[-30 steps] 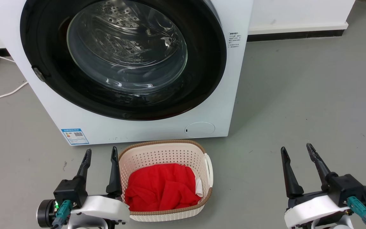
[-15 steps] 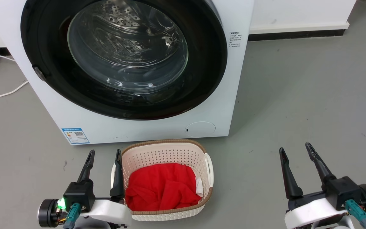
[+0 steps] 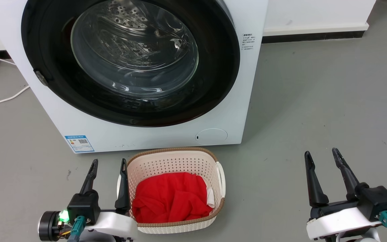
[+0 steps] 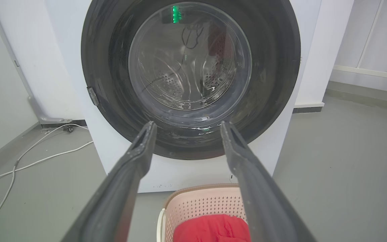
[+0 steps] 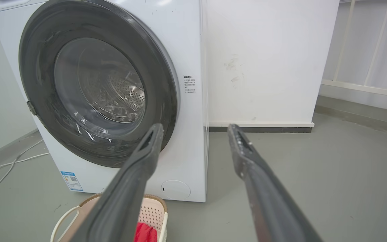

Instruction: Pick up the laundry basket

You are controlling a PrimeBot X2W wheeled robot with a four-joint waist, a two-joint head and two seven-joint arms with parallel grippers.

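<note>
1 laundry basket (image 3: pixel 175 164) on floor (image 3: pixel 314 101), just right of left jaws (spread, inner finger by its handle) and well left of right jaws, also spread. Inside: 1 red cloth (image 3: pixel 171 196) w/ 1 white scrap (image 3: pixel 210 199) at its edge. 1 washing machine (image 3: pixel 146 137) beyond.

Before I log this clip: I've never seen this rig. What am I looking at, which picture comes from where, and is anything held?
It is a wheeled robot with two arms. One picture comes from its head, looking down; the other two come from cameras on the wrists, looking along each hand's two dark fingers. On the grey floor, before a washing machine, stands a small cream basket with a red cloth inside. The left hand is open beside the basket's left side; the right hand is open, well apart. Nothing is held.
</note>
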